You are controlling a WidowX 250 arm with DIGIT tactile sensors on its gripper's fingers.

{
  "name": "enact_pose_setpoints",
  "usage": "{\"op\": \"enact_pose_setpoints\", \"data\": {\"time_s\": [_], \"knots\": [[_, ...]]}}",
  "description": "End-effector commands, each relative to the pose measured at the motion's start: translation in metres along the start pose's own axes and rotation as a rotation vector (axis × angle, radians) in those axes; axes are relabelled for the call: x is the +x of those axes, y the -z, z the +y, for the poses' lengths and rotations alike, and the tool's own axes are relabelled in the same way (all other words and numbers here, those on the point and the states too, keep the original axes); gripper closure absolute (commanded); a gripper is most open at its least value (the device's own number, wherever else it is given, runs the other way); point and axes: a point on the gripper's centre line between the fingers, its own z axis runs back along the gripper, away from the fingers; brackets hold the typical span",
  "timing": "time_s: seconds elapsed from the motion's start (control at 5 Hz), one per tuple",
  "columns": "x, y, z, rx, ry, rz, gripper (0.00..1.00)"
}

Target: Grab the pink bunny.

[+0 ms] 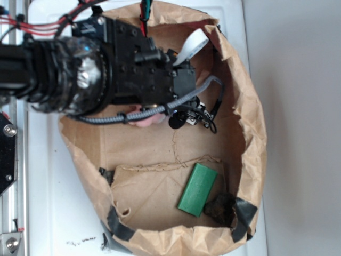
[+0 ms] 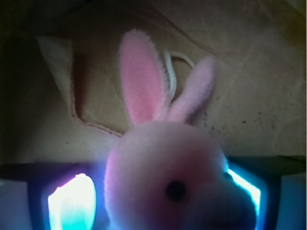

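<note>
The pink bunny point(image 2: 168, 182) sits between my fingers point(image 2: 72, 201), which stand on both sides of its head; if they press it, I cannot tell. Its ears point up in the wrist view, toward the paper wall, and a thin loop point(image 2: 170, 72) lies between them. In the exterior view only a pink piece point(image 1: 143, 121) shows under my gripper point(image 1: 160, 114), inside the brown paper bag point(image 1: 250, 133). A green block point(image 1: 197, 189) lies well apart. I can read no writing.
</note>
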Motion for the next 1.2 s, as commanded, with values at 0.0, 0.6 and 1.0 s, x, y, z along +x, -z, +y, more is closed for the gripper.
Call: {"op": "enact_pose_setpoints", "data": {"time_s": [0.0,0.6,1.0], "knots": [[0.004,-0.007,0.001,-0.069,0.061,-0.026,1.0],[0.032,-0.086,0.004,-0.211,0.203,0.068,1.0],[0.026,-0.134,-0.01,-0.285,0.534,0.044,1.0]]}}
